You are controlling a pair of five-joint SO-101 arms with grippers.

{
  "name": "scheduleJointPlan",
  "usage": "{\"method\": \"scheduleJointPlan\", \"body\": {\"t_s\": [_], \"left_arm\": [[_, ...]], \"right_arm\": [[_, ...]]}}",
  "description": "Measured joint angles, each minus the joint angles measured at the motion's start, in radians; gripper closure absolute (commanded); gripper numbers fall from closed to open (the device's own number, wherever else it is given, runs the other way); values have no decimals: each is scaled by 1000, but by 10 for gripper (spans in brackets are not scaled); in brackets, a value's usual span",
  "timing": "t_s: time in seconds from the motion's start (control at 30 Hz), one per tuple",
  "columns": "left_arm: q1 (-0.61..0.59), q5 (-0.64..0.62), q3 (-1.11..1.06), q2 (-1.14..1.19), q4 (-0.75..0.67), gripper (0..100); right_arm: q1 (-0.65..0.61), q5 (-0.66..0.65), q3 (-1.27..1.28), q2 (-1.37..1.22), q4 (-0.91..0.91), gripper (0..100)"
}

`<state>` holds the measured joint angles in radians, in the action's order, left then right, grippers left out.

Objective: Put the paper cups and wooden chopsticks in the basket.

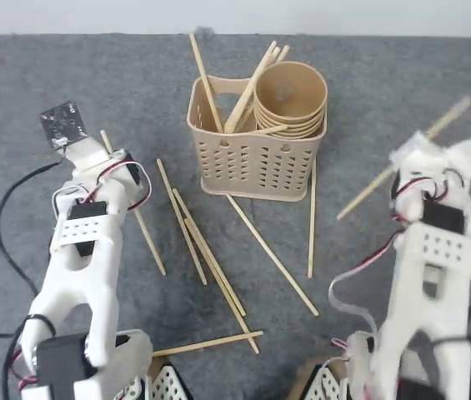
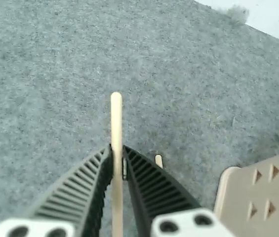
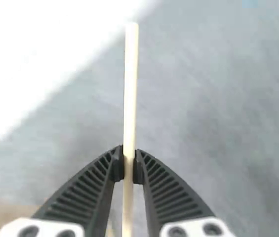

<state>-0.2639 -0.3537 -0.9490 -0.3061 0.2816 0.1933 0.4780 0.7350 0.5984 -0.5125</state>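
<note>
Mat [image 1: 385,67]: grey short-pile felt, it runs under everything. A pale wall [image 1: 218,12] shows as a thin strip along the top edge of the high view.

Bottom centre of the high view: one of the loose chopsticks [image 1: 206,343] lies almost level. Several more fan diagonally through mid-frame, and one lies upright just right of the basket. All are plain pale wood, thin and straight.

Left gripper [image 2: 117,150]: ribbed black fingers pinched together on the left-held chopstick [image 2: 116,118]. Its rounded tip sticks out past the fingertips. In the high view that stick slants at mid-left of frame.

Right gripper [image 3: 128,165]: fingers clamped on the right-held chopstick [image 3: 131,74]. In the high view it slants from mid-right toward the upper right corner.

Basket [image 1: 252,162]: upper centre of the high view. Beige plastic with perforated walls and a handle cutout, standing upright on the mat. Its corner also shows at the lower right of the left wrist view.

Paper cups [image 1: 292,92]: tan nested stack, open end up, in the right half of the basket.

Basket chopsticks [image 1: 248,92]: a handful leaning in the left half of the basket, tips above the rim.
</note>
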Motion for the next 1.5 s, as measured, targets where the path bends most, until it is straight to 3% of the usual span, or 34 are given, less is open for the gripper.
{"method": "scheduleJointPlan", "body": {"t_s": [0.23, 0.53, 1.0, 1.33, 1.5], "left_arm": [[0, 0, 0, 0, 0, 987], [0, 0, 0, 0, 0, 987], [0, 0, -2, 0, -28, 987], [0, 0, -2, 0, -37, 987], [0, 0, -2, 0, -37, 987]], "right_arm": [[-285, -157, -180, 249, 0, 991], [-569, -414, -509, 193, 0, 991], [-595, -446, -813, -296, 144, 991], [-592, -265, -816, -351, 144, 991], [-597, -252, -813, -379, 153, 991]]}}
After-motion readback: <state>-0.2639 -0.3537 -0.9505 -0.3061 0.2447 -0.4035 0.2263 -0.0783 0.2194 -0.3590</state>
